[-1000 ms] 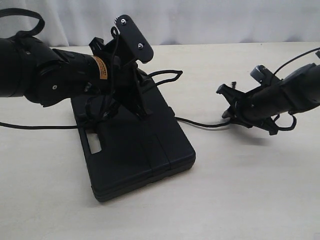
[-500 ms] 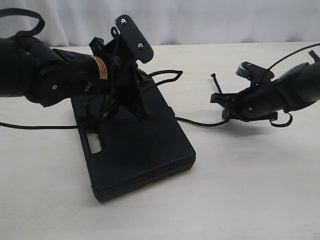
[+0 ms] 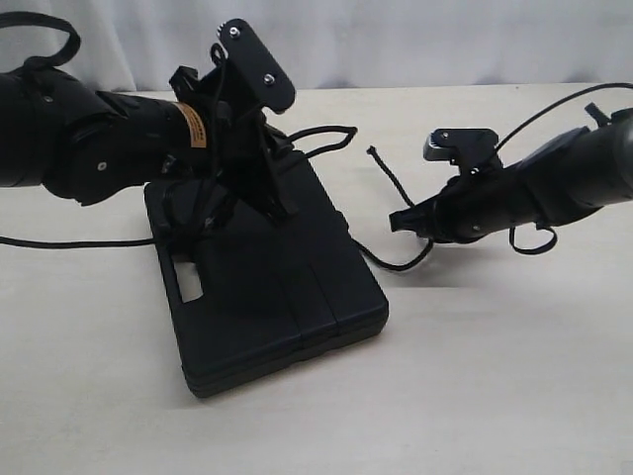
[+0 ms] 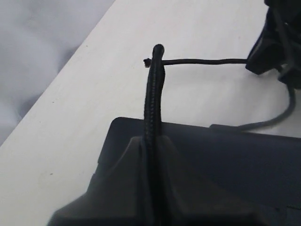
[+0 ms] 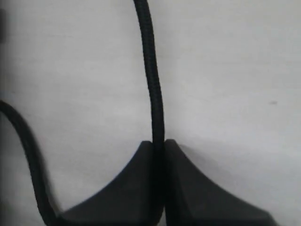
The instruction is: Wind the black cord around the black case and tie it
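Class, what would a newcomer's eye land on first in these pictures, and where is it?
A flat black case lies on the table, dominating the exterior view. Over its far end the left gripper is shut on the black cord; right of the case, the right gripper pinches another stretch, a loose end poking out beyond it.

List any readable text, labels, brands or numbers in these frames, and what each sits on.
Orange label on the left arm: it carries dark print, but this is too small and blurred to read.
Black case: no lettering, brand or number can be seen.
Both wrist views: no text at all.
Nothing in these pictures can be quoted.
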`<state>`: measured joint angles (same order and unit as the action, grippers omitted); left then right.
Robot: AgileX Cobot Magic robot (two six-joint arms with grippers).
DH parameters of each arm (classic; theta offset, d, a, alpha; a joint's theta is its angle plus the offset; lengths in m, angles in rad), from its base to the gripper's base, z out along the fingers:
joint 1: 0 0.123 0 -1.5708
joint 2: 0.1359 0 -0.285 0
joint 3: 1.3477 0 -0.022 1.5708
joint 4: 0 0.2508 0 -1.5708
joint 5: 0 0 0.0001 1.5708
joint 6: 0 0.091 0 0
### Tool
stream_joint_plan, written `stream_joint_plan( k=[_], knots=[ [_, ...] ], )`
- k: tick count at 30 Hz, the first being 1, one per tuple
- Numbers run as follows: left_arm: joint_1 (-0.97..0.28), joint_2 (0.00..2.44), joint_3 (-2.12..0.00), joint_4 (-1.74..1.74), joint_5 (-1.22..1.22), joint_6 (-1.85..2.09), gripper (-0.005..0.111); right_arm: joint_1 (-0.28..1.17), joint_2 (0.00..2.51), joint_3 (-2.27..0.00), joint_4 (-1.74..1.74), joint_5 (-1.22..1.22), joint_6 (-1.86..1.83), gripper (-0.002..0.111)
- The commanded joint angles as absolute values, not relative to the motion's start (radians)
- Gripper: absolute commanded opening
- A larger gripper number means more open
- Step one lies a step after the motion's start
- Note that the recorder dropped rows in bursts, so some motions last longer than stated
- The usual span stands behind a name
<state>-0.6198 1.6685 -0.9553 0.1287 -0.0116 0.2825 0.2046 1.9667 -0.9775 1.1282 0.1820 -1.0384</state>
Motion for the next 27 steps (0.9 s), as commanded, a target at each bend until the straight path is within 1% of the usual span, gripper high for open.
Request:
stream_joint_plan(
  k=[1, 5, 16, 27],
  knots=[
    [-0.573, 1.659, -0.961, 0.114, -0.029, 0.253, 0.000, 0.244, 1.919, -0.972, 1.148, 0.119, -1.089, 0.004],
    [-0.568, 1.682, -0.961, 0.114, -0.042, 0.253, 0.000, 0.258, 1.894, -0.966, 1.148, 0.101, -1.112, 0.004],
    [-0.559, 1.752, -0.961, 0.118, -0.125, 0.257, 0.000, 0.359, 1.864, -0.913, 1.144, 0.025, -1.246, 0.004],
    [-0.486, 1.774, -0.961, 0.118, -0.137, 0.257, 0.000, 0.363, 1.771, -0.804, 1.134, -0.014, -1.286, 0.004]
  ],
)
